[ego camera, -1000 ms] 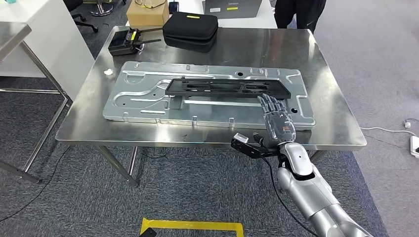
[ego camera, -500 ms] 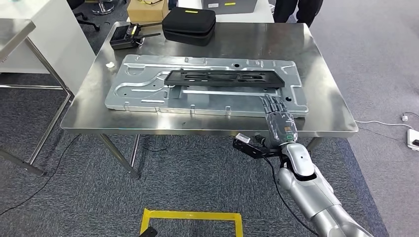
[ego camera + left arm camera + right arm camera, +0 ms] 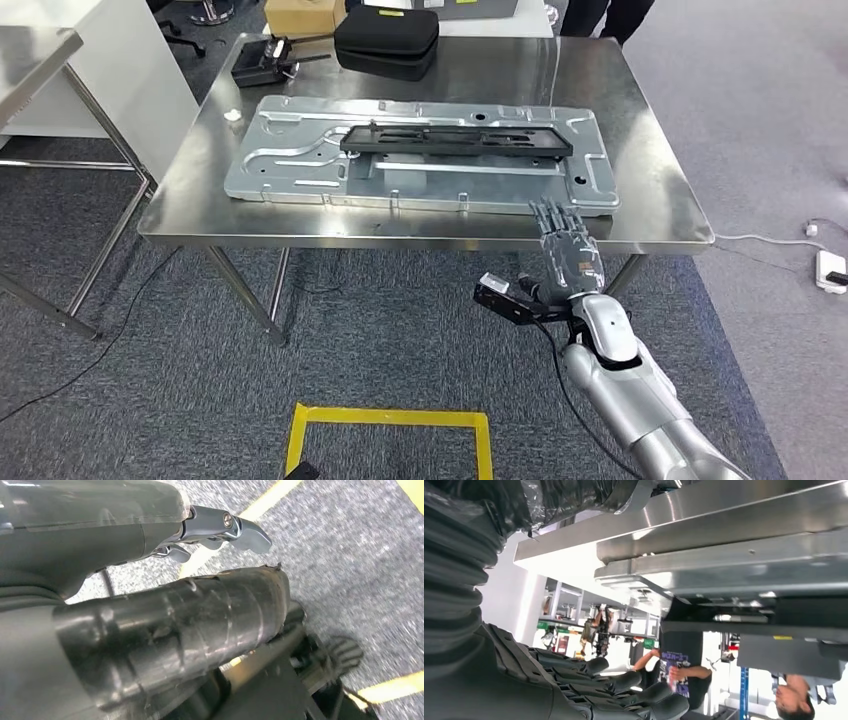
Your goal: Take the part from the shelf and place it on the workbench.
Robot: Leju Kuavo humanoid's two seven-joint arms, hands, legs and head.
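Observation:
The long black part (image 3: pixel 455 140) lies flat on a large silver plate (image 3: pixel 290 165) on the steel workbench (image 3: pixel 650 200). My right hand (image 3: pixel 568 255) hangs at the bench's front edge, right of the middle, with its fingers stretched out and nothing in them. Its fingertips reach just over the edge, short of the plate. In the right wrist view the dark fingers (image 3: pixel 624 690) lie straight and bare below the bench edge (image 3: pixel 724 510), with the black part (image 3: pixel 774 615) beyond. My left hand (image 3: pixel 150 630) hangs over the grey carpet, holding nothing.
At the bench's far side lie a black case (image 3: pixel 386 42), a cardboard box (image 3: pixel 300 14) and a black handset (image 3: pixel 262 66). Another steel table (image 3: pixel 40 50) stands to the left. Yellow tape (image 3: pixel 390 420) marks the carpet. A person (image 3: pixel 600 12) stands behind the bench.
The whole view has drawn back from the bench, so the camera moved. My right hand has come off the plate near the black part's end, back to the bench's front edge.

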